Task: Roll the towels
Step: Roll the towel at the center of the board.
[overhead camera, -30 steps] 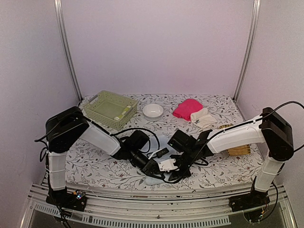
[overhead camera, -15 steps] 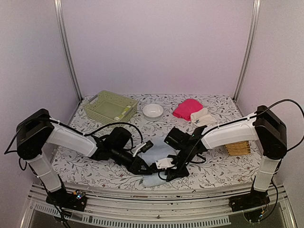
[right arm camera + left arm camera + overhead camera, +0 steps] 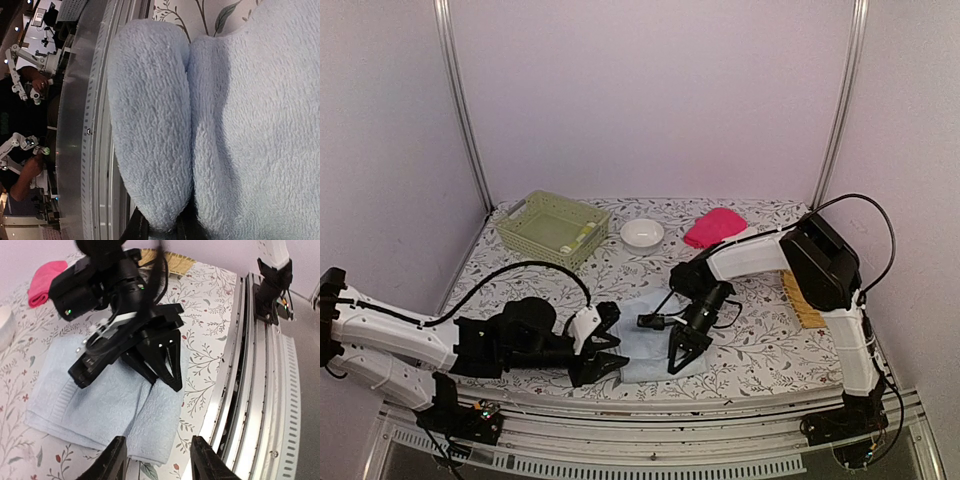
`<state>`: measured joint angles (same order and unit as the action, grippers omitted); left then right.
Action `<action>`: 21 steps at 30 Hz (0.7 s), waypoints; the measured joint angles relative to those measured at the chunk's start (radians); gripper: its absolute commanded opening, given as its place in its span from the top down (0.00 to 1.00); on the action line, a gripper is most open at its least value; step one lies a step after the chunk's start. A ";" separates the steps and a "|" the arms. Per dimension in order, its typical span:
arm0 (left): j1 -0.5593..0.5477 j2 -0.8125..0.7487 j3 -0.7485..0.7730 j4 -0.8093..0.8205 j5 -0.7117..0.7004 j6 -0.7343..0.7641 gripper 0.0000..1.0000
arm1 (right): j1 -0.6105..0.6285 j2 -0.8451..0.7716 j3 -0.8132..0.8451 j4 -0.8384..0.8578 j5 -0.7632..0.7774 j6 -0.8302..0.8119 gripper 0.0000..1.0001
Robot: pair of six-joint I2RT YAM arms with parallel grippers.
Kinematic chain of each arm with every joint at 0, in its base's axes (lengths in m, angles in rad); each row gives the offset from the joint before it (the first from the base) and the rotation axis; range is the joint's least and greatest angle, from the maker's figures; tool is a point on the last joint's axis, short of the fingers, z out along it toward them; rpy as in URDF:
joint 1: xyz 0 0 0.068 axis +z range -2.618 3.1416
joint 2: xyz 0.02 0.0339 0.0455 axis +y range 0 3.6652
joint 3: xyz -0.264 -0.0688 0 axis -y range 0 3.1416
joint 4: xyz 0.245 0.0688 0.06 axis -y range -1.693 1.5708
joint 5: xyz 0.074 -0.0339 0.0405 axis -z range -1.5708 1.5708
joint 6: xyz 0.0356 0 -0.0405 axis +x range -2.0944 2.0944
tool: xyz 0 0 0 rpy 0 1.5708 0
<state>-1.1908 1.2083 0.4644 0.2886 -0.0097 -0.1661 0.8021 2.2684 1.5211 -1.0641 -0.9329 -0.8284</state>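
Pale blue towel (image 3: 645,342) pinched by right end effector (image 3: 674,366).

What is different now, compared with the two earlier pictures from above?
The left gripper opened and drew back to the left, off the blue towel. The right gripper closed on the near folded edge of that towel, and its arm's elbow swung to the left. The basket, bowl and pink towel stayed where they were.
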 measured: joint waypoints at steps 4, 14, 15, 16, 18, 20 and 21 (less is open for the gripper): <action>-0.078 0.074 0.080 -0.075 -0.092 0.121 0.51 | -0.016 0.065 0.047 -0.081 -0.077 -0.007 0.91; -0.123 0.450 0.359 -0.219 -0.236 0.346 0.49 | -0.019 0.084 0.064 -0.129 -0.085 -0.006 0.90; -0.123 0.475 0.372 -0.227 -0.239 0.358 0.50 | -0.019 0.085 0.064 -0.131 -0.086 -0.005 0.90; -0.123 0.507 0.389 -0.237 -0.240 0.373 0.52 | -0.019 0.086 0.064 -0.133 -0.087 -0.004 0.90; -0.123 0.553 0.409 -0.250 -0.238 0.392 0.55 | -0.019 0.089 0.066 -0.138 -0.090 -0.002 0.89; -0.123 0.579 0.422 -0.257 -0.235 0.407 0.59 | -0.019 0.090 0.066 -0.140 -0.091 0.000 0.89; -0.124 0.586 0.427 -0.259 -0.233 0.410 0.60 | -0.019 0.090 0.067 -0.141 -0.091 0.001 0.89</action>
<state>-1.3144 1.7943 0.8913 0.0296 -0.2432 0.2440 0.7826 2.3585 1.5879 -1.2049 -1.0237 -0.8276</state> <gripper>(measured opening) 0.439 0.146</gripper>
